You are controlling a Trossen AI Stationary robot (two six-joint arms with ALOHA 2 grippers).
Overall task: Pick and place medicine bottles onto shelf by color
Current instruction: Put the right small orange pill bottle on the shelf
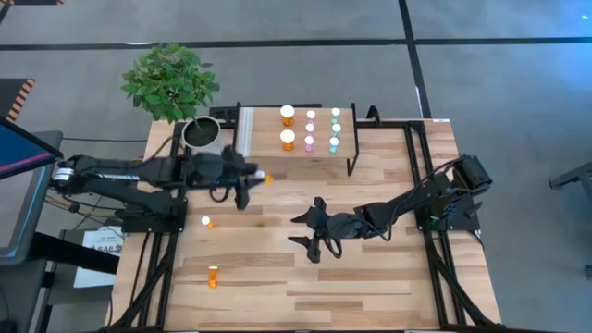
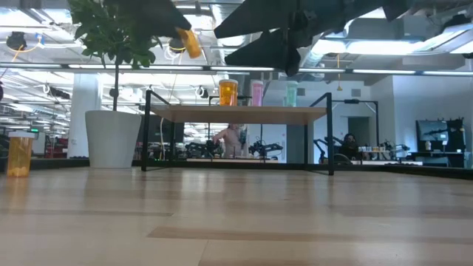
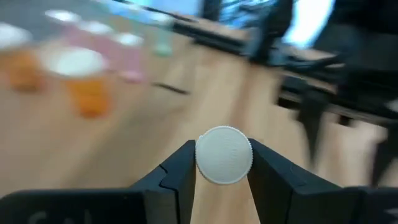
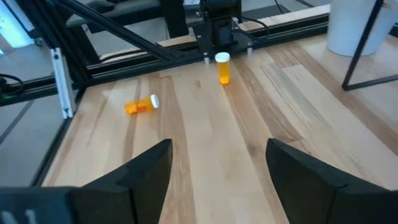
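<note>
An orange bottle [image 1: 268, 177] is clamped in the left gripper [image 1: 256, 176], carried near the shelf [image 1: 250, 129]. Placement beside the orange row is judged next. The right gripper [image 1: 313, 237] is spread empty.

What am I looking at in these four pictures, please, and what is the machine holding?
Two dark robot arms work at a wooden table. One picture looks down from above, one looks level across the tabletop, and two come from cameras on the arms' wrists. The left gripper is shut on an orange bottle with a white cap, near the shelf. The right gripper is open and empty over mid-table. Eight bottles stand on the shelf in orange, pink and green columns. Two more orange bottles remain on the table: one standing, one lying. A potted plant sits beside the shelf.
</note>
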